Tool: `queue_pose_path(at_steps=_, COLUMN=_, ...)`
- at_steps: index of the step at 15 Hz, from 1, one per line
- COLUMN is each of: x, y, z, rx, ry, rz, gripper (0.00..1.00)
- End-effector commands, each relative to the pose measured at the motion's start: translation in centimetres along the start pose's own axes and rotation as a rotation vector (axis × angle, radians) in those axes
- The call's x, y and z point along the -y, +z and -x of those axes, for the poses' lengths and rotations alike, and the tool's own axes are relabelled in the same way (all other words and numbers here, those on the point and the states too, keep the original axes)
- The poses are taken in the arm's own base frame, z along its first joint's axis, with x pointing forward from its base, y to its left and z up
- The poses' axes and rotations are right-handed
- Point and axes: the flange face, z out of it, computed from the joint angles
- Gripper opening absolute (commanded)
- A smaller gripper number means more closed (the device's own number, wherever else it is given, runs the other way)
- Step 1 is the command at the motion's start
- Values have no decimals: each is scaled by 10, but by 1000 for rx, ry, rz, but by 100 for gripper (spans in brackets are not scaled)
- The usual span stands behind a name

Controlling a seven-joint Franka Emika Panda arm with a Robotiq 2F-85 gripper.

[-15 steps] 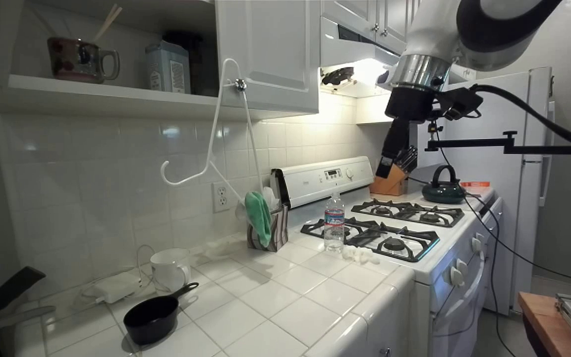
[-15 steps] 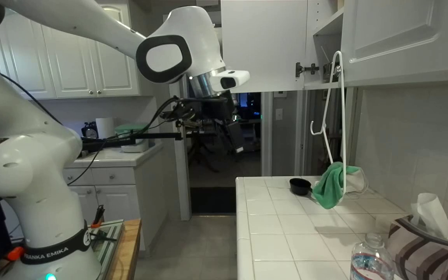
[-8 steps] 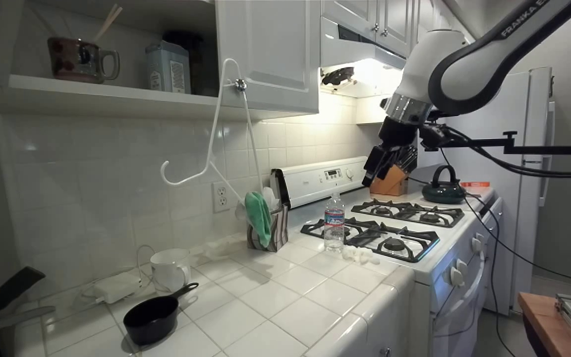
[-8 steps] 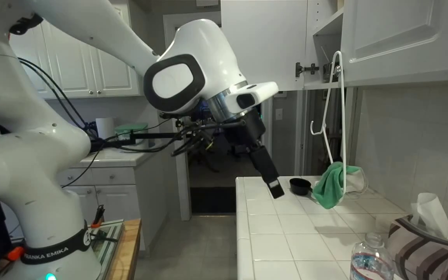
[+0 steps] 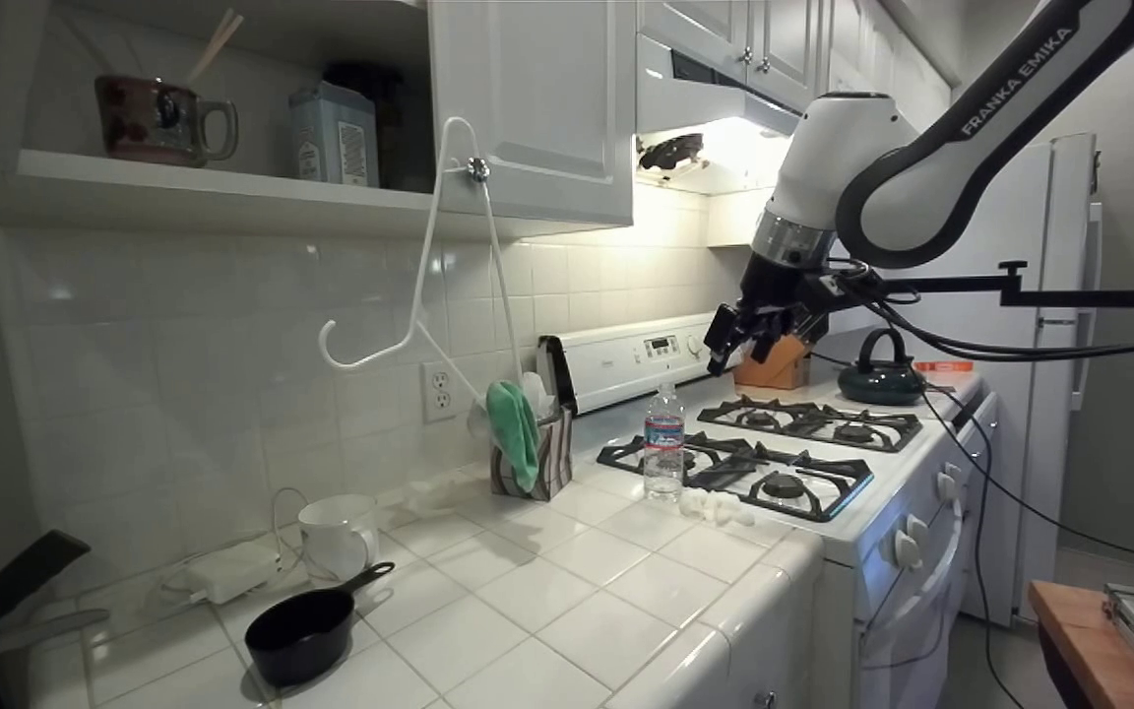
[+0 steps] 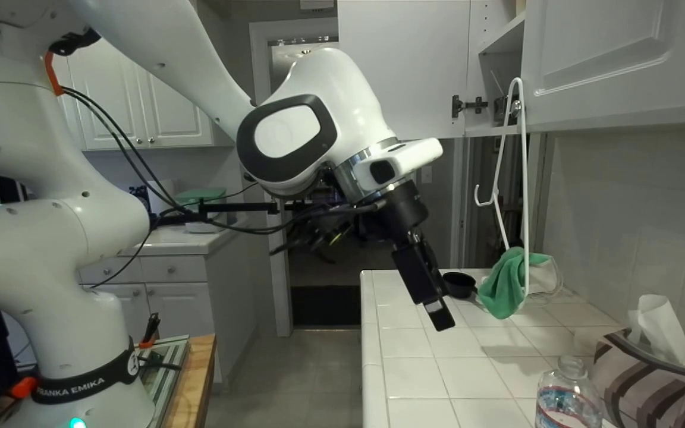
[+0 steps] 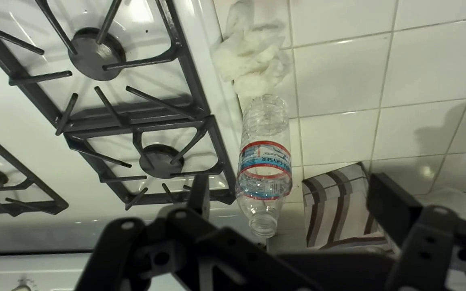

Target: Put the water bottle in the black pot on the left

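The clear water bottle (image 5: 663, 443) stands upright on the tiled counter beside the stove. It has a red and blue label, and its neck looks uncapped in the wrist view (image 7: 264, 169). Its upper part also shows in an exterior view (image 6: 568, 398). The black pot (image 5: 299, 635) stands at the other end of the counter, handle toward the wall; part of it shows in an exterior view (image 6: 459, 285). My gripper (image 5: 738, 356) is in the air above the bottle's height, apart from it. In the wrist view the fingers (image 7: 293, 198) are wide apart with nothing held.
A striped tissue box (image 5: 535, 458) stands near the bottle with a green cloth (image 5: 514, 433) by it. Crumpled white tissue (image 5: 717, 506) lies at the bottle's foot. Stove grates (image 5: 754, 473) are beside it. A white hanger (image 5: 419, 295) hangs from the cabinet. A white mug (image 5: 336, 537) stands by the pot.
My arm has come down and moved out over the counter, nearer the bottle. The gripper has turned, so both fingers now show apart. The bottle and pot have not moved.
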Motion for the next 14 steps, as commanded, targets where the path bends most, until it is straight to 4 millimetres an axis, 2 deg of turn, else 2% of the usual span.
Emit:
queue_pose_path(at_steps=1, x=-1, y=0, z=0, rx=2, ry=0, rz=-3, gripper=100)
queue_pose_path(at_steps=2, x=-5, y=-8, z=-2, rx=-59, ry=43, rz=4, gripper=100)
queue_pose_path(at_steps=8, x=-1, y=-23, z=-16, rx=-258, ry=213, rz=60, gripper=100)
queue_pose_path(at_steps=11, x=13, y=-15, z=-13, rx=-281, ry=249, rz=108, gripper=100)
queue_pose_path(at_steps=14, x=36, y=-2, z=-8, rx=-300, ry=284, rz=164, gripper=100)
